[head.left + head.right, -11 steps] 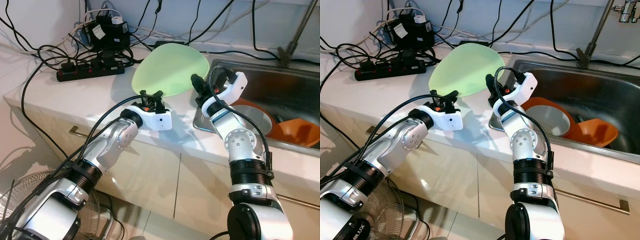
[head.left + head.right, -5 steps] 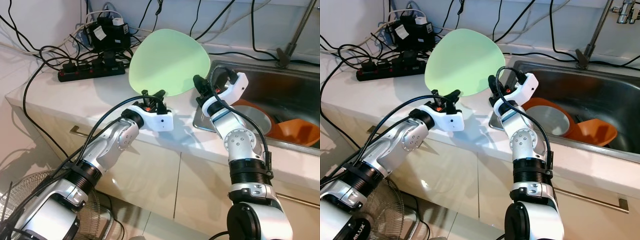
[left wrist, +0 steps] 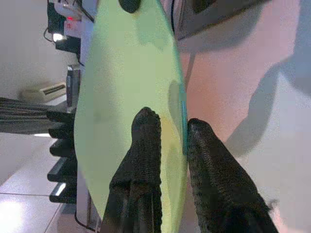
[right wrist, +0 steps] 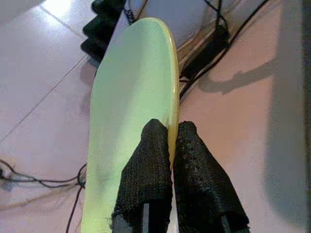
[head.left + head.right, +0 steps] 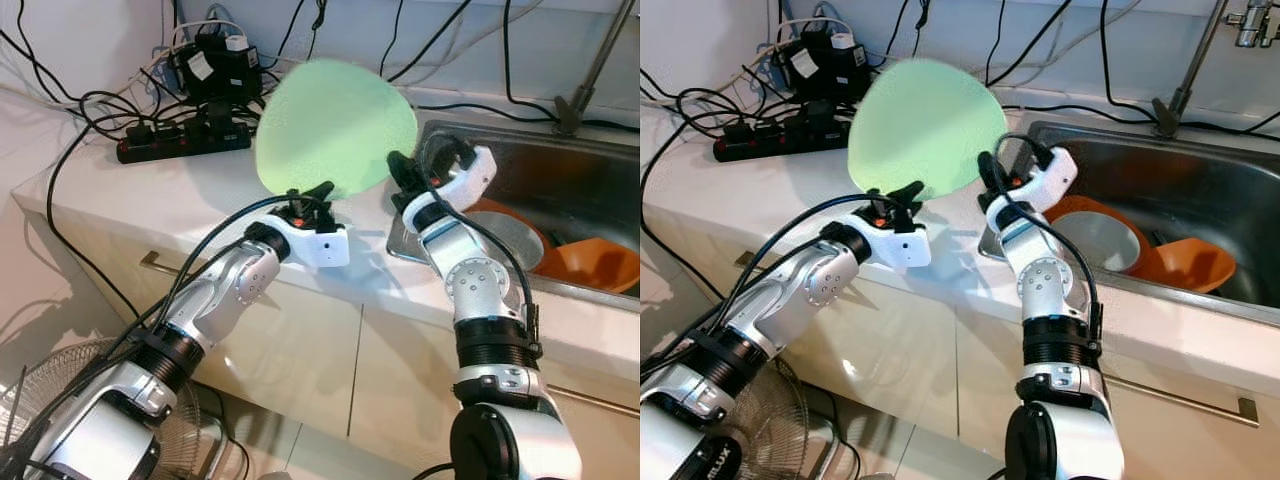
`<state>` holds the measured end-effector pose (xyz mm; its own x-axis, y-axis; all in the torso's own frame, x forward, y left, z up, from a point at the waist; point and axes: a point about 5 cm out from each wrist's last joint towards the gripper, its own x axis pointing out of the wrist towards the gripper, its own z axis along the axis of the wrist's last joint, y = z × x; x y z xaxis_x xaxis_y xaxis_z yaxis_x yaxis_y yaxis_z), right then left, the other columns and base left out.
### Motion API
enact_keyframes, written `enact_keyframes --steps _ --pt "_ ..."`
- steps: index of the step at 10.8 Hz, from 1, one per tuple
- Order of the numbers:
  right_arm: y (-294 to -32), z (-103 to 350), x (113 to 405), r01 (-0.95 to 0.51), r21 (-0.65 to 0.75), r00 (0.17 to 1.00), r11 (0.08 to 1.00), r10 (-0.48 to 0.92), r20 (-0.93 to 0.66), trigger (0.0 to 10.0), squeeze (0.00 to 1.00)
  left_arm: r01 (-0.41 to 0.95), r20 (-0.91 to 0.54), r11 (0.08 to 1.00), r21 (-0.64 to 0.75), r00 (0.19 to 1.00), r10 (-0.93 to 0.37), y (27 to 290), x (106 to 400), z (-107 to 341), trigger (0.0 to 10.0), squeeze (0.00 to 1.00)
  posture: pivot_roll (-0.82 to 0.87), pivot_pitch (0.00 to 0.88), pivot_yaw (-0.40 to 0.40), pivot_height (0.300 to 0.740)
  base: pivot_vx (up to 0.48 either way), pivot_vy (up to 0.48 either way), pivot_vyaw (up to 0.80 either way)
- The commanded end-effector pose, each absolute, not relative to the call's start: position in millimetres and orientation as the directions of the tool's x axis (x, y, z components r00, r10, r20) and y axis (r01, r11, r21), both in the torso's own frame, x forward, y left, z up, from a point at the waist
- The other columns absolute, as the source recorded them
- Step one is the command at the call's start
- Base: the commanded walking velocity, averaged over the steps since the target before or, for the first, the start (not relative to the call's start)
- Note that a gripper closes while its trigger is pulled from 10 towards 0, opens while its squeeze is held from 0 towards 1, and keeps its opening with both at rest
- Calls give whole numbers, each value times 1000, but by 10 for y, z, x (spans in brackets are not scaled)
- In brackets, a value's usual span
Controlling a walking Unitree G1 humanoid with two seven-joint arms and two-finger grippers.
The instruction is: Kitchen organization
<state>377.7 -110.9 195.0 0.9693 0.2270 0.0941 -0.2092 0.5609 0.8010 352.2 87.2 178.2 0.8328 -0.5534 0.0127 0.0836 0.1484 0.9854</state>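
At the far left of the white stone table (image 5: 120,190), a black power strip (image 5: 180,140) and a tangle of black cables are seen against the pale wall. Further right, a large, flat, pale green plastic plate (image 5: 335,125) is held tilted up above the table, clear of its surface. Its lower rim is pinched by the left tool (image 5: 308,192), whose fingers (image 3: 146,141) are closed to a narrow gap with the rim between them. Its right edge is clamped by the right tool (image 5: 398,170), fingers (image 4: 155,150) almost touching across the rim. To the right, a stainless steel sink (image 5: 600,160) is set into the table, and a grey bowl (image 5: 520,240) and an orange bowl (image 5: 600,265) are left inside it. The task is judged as only begun: one plate is lifted but not yet put away. Cream cupboard fronts are seen below.
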Motion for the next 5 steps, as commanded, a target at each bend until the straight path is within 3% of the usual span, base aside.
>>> enact_keyframes --steps 1,2,3,5 --pt "-1163 1993 3811 -182 818 979 546 179 98 0 0 23 100 203 979 811 -577 819 3508 1975 10000 1000 240 0 41 725 0 0 0" --pt "-1236 2007 3827 -156 839 986 522 133 101 0 0 22 105 208 978 808 -579 800 3501 1971 10000 161 239 0 40 725 0 0 0" --pt "-1269 2015 3833 -141 854 989 501 103 103 0 0 29 104 215 976 807 -581 791 3494 1962 10000 0 238 0 41 725 0 0 0" --pt "-1322 1993 3846 -101 871 995 481 60 82 0 0 32 105 220 975 807 -581 792 3487 1954 10000 0 239 0 42 725 0 0 0"
